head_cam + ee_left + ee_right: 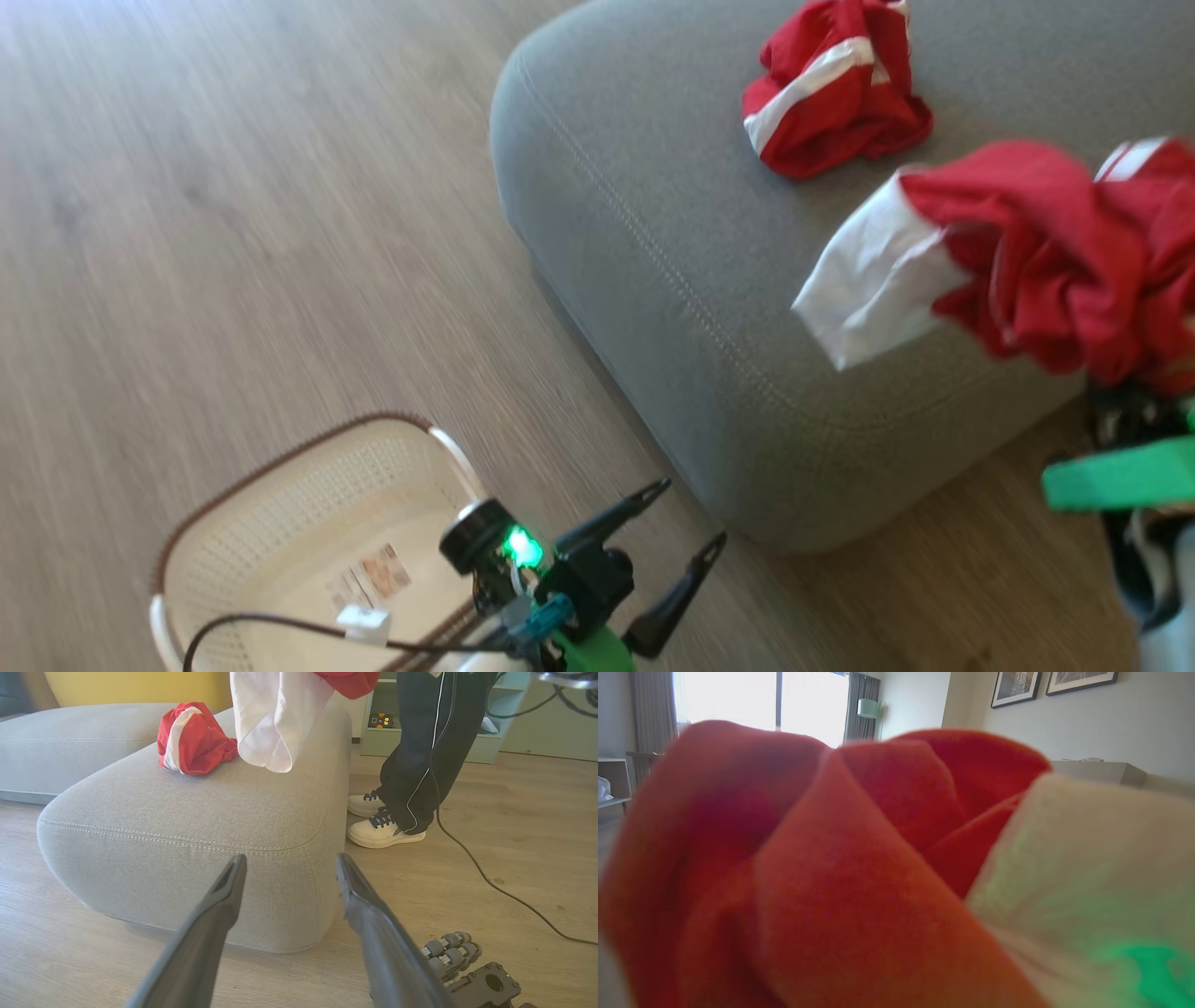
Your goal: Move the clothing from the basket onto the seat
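The cream basket point(280, 523) stands on the floor at the lower left, with just a label on its base. My left gripper point(691, 511) hovers open beside it, nothing between its fingers point(219, 905), which point at the seat's corner. One red-and-white garment point(831, 93) lies crumpled on the grey seat point(653, 215). A second garment point(1027, 252) hangs bunched in the air over the seat's near right part, its white sleeve point(271, 723) dangling. My right gripper point(1134, 397) is shut on that garment from below, fingers buried in the cloth point(831, 858).
A person in dark trousers and white shoes point(387, 830) stands on the wood floor just right of the seat. A black cable point(490, 882) trails across the floor there. A pale green shelf unit point(472, 746) stands behind, and part of my wheeled base point(448, 947) is low down.
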Controlling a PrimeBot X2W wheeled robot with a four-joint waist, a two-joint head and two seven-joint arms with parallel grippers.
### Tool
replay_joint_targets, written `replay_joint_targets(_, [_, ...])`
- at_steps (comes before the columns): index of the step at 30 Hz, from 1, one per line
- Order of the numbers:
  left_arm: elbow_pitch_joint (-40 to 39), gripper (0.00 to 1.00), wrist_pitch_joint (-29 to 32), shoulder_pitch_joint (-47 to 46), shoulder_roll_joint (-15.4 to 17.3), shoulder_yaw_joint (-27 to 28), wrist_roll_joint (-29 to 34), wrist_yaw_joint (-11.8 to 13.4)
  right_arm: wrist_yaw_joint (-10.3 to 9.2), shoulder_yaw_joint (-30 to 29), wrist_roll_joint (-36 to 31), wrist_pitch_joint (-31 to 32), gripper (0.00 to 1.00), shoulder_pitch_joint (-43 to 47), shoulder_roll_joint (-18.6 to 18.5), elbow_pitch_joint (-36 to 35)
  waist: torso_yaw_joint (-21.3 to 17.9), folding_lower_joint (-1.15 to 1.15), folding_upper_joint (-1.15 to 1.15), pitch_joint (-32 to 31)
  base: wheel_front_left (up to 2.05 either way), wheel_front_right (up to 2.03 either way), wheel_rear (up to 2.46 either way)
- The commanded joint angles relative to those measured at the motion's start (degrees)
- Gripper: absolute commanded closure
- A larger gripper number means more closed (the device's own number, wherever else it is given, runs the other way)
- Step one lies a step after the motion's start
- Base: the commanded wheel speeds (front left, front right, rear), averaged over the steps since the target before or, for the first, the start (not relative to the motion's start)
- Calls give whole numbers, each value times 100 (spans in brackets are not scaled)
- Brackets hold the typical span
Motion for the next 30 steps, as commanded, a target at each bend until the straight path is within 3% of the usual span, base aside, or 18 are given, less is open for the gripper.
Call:
replay_joint_targets(1, [-160,0,-28,-345,-62,205,69,3,-2,29,54,-38,100,-461,-158,-196,-38,0,0,267,0,0,0])
replay_joint_targets(14, [45,0,-28,-1236,463,0,527,-96,-2,-479,138,-38,100,-2626,-150,110,-139,0,0,1997,0,0,0])
replay_joint_targets(30, [116,0,-28,-1825,853,-201,589,-45,-2,-797,260,-38,100,-4774,-533,1536,23,0,0,3016,0,0,0])
